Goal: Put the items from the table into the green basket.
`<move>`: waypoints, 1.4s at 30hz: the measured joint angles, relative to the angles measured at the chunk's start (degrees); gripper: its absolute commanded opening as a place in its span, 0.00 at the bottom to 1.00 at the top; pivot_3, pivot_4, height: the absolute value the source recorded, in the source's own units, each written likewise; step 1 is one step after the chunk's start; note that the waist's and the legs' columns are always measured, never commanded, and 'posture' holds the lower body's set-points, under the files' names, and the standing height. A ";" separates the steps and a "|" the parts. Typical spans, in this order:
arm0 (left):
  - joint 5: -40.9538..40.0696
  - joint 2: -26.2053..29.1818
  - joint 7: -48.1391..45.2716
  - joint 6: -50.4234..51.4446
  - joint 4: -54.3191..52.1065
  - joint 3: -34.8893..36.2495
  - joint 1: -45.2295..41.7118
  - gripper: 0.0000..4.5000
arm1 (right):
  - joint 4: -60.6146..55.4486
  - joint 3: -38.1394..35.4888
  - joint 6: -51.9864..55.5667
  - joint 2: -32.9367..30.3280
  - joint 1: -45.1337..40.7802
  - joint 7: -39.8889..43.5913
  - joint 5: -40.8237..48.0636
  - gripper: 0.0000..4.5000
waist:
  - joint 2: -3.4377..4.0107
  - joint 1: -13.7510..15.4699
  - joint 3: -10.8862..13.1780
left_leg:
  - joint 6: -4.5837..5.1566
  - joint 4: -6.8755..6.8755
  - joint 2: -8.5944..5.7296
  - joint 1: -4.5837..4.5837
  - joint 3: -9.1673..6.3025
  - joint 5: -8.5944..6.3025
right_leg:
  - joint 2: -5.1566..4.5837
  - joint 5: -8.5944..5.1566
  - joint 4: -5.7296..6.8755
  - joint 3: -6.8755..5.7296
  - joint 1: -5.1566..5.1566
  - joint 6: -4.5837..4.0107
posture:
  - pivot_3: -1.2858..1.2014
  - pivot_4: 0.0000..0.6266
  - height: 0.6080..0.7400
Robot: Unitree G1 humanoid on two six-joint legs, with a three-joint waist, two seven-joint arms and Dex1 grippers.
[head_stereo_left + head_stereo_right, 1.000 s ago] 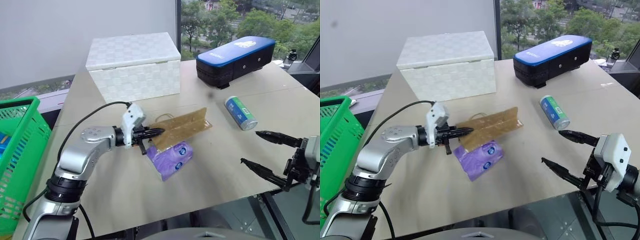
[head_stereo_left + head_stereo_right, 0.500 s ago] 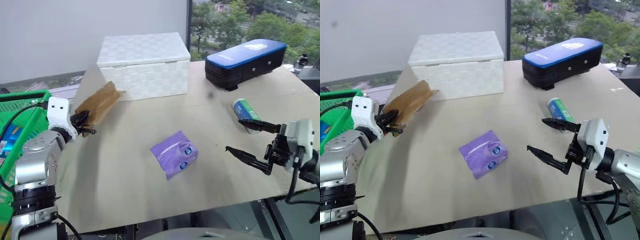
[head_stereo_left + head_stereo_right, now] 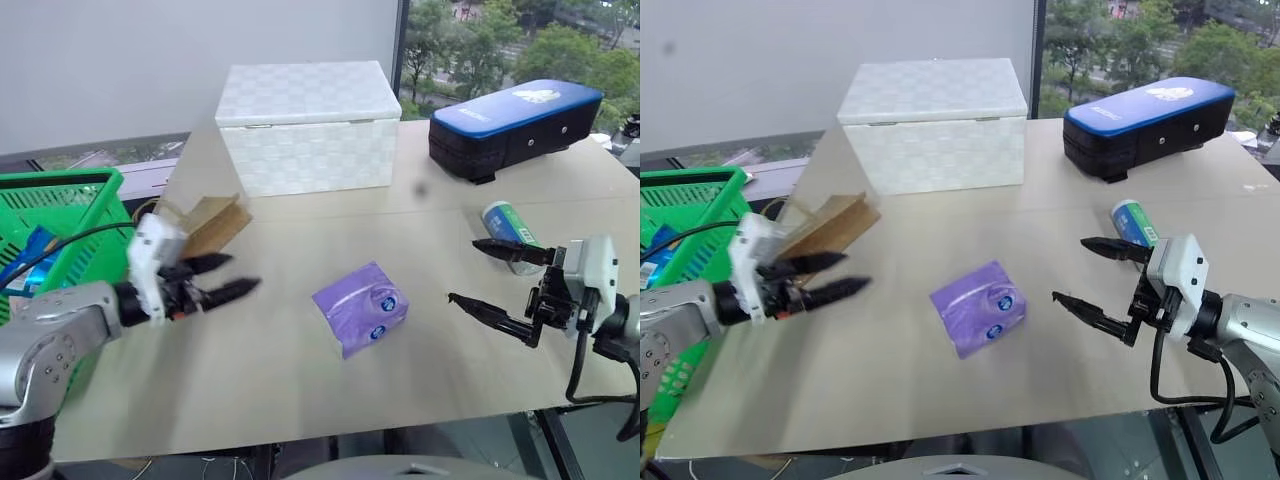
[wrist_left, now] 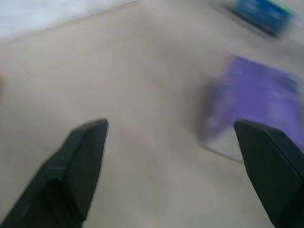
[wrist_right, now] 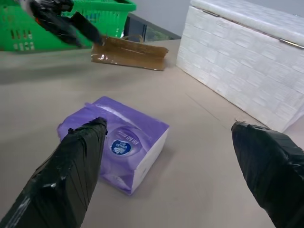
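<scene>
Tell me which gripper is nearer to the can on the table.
Right. The right gripper, open, has its upper finger tip right by the can. The left gripper, also open, is across the table near the brown paper bag.

Soft, even daylight comes in from the window (image 3: 520,40) at about one o'clock, so the table (image 3: 300,340) looks bright with no harsh glare. Shadows are faint and short. The left gripper (image 3: 222,278) is smeared with motion blur, and its wrist view is blurred all over, the purple packet (image 4: 256,109) a soft smudge. The right wrist view is crisp.
</scene>
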 measured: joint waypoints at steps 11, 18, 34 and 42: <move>13.81 -9.48 -0.95 -4.33 14.49 -29.32 -17.85 0.81 | -5.51 -4.99 3.34 -2.04 7.18 -1.15 2.64 1.00 | 0.12 -2.93 0.09 | -0.05 0.14 0.19 0.13 0.18 0.03 | 0.79 -0.07 0.05 0.33 0.33 -0.10 | 0.46 0.06 1.00; 18.04 -9.87 -6.34 -11.39 16.65 -31.10 -17.84 0.17 | -9.09 -6.86 4.08 -1.98 9.77 -2.73 4.67 1.00 | 0.13 -3.60 0.08 | -0.02 0.16 0.17 0.13 0.31 0.02 | 0.68 -0.07 0.02 0.40 0.35 -0.04 | 0.45 0.07 1.00; 22.45 -16.49 38.04 -21.86 21.87 17.78 -20.52 0.17 | 2.09 7.33 2.83 6.22 -19.50 -1.67 9.37 1.00 | -0.22 -1.75 0.28 | -0.34 0.18 0.35 0.13 0.00 0.20 | 0.63 0.20 0.13 0.19 0.17 -0.49 | 0.58 0.00 1.00; 28.26 -14.77 49.71 -22.80 24.12 29.47 -19.75 0.17 | 10.54 14.06 1.82 9.05 -29.99 2.70 7.84 1.00 | -1.13 5.54 -0.48 | -0.44 0.00 -0.04 -0.83 -0.46 0.23 | -0.39 0.27 0.09 -0.77 -0.89 -0.53 | 0.61 0.00 1.00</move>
